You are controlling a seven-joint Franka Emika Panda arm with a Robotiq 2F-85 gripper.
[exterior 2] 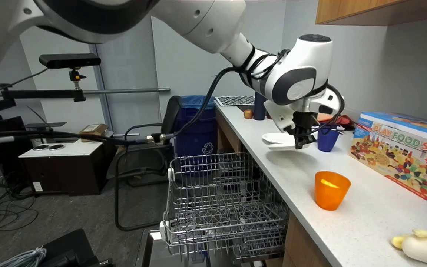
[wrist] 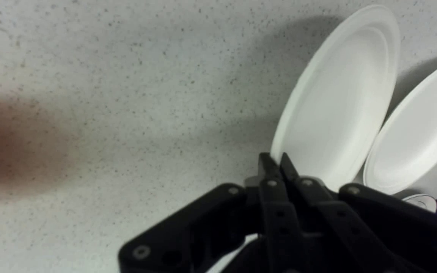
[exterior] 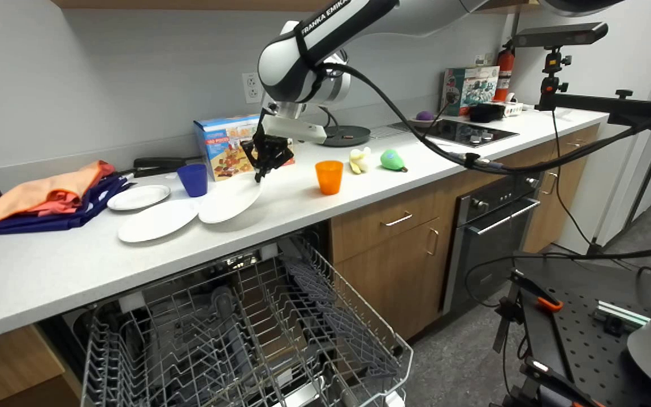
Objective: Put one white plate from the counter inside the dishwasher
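Observation:
The white plate (exterior: 229, 199) is tilted, its gripped edge raised above the counter (exterior: 289, 217), with a shadow beneath. It also shows in the wrist view (wrist: 340, 98) and edge-on in an exterior view (exterior 2: 282, 147). My gripper (exterior: 259, 175) points down with its fingertips (wrist: 279, 157) closed on the plate's near rim. I cannot tell whether the plate's far edge touches the counter or the neighbouring plate. The dishwasher (exterior 2: 224, 207) is open below the counter, its wire rack (exterior: 272, 328) pulled out.
Two white plates (exterior: 159, 220) (exterior: 139, 197), one of them smaller, lie beside the held one. A blue cup (exterior: 193, 180) and a play food box (exterior: 226, 147) stand behind. An orange cup (exterior: 329, 177) stands near the counter's front. Folded cloths (exterior: 57, 198) lie at the far end.

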